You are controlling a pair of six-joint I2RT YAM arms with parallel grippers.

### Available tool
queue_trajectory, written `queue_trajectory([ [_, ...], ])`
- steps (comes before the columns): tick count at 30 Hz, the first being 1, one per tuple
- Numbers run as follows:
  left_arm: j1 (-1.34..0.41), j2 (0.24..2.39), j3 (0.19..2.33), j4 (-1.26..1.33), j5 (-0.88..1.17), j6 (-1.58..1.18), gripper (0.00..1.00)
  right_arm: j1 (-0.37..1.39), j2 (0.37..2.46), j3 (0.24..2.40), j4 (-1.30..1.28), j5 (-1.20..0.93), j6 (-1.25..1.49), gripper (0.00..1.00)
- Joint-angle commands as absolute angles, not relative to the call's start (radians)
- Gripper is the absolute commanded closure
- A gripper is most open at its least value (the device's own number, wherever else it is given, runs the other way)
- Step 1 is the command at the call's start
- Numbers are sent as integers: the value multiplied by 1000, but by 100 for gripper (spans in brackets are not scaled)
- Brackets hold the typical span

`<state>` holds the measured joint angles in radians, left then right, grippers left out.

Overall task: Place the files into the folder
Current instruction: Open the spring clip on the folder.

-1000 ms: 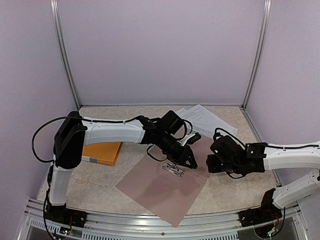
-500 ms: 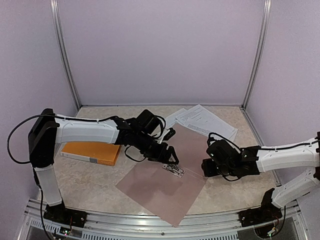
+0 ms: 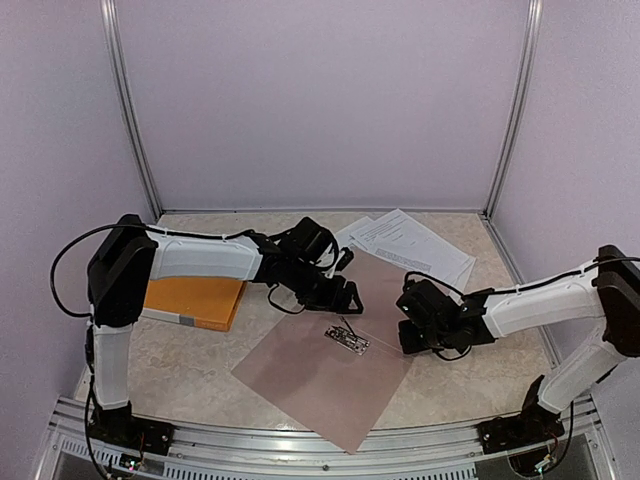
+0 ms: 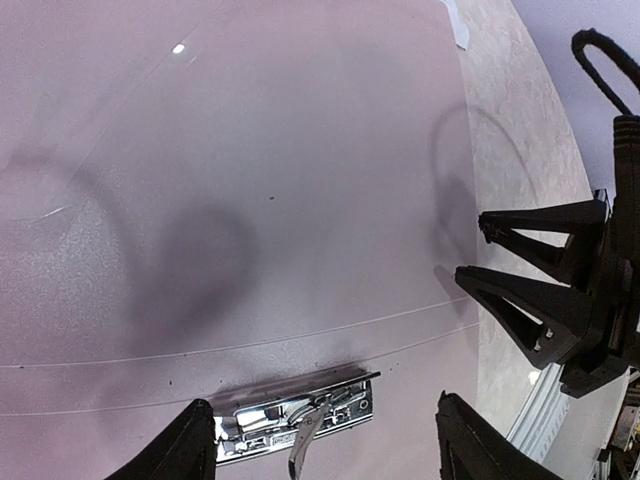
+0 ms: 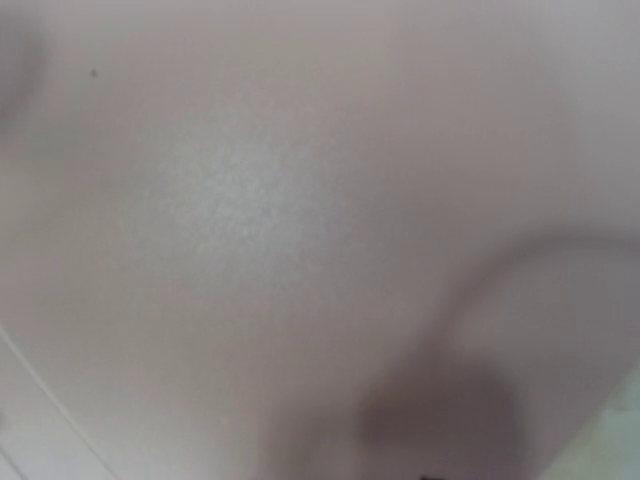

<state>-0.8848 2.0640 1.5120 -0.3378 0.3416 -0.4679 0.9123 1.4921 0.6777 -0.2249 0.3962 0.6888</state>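
The folder (image 3: 330,375) is a mauve cover lying open and flat on the table, with a metal clip (image 3: 346,338) at its middle. In the left wrist view the clip (image 4: 260,422) shows its lever sticking up. My left gripper (image 3: 345,297) hovers just behind the clip, open and empty (image 4: 325,405). The right gripper (image 3: 405,328) sits low at the folder's right edge; the left wrist view shows its fingers (image 4: 535,305) apart. The right wrist view is only blurred mauve folder surface (image 5: 250,200). The files (image 3: 412,241), white printed sheets, lie at the back right, partly under the folder.
An orange box (image 3: 195,302) lies at the left under the left arm. Purple walls close in the back and both sides. A metal rail (image 3: 300,445) runs along the near edge.
My left gripper has come down near the clip, opened and drawn back a little towards the left. The right gripper has moved left to the folder's edge, and its jaws have narrowed.
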Motion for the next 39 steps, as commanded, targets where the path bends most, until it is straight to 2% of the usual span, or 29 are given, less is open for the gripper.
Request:
queue_trajectory([
  [1, -912, 2100, 1533, -348, 379, -490, 30, 885, 1508, 650, -166, 360, 686, 60],
  [20, -999, 2131, 1561, -317, 523, -545, 34, 867, 1512, 592, -103, 316, 734, 61],
  [33, -1000, 2203, 1610, -339, 594, -498, 34, 851, 1388, 532, -102, 315, 757, 60],
  [39, -1004, 2124, 1559, -296, 582, -451, 30, 851, 1336, 542, -126, 331, 730, 57],
])
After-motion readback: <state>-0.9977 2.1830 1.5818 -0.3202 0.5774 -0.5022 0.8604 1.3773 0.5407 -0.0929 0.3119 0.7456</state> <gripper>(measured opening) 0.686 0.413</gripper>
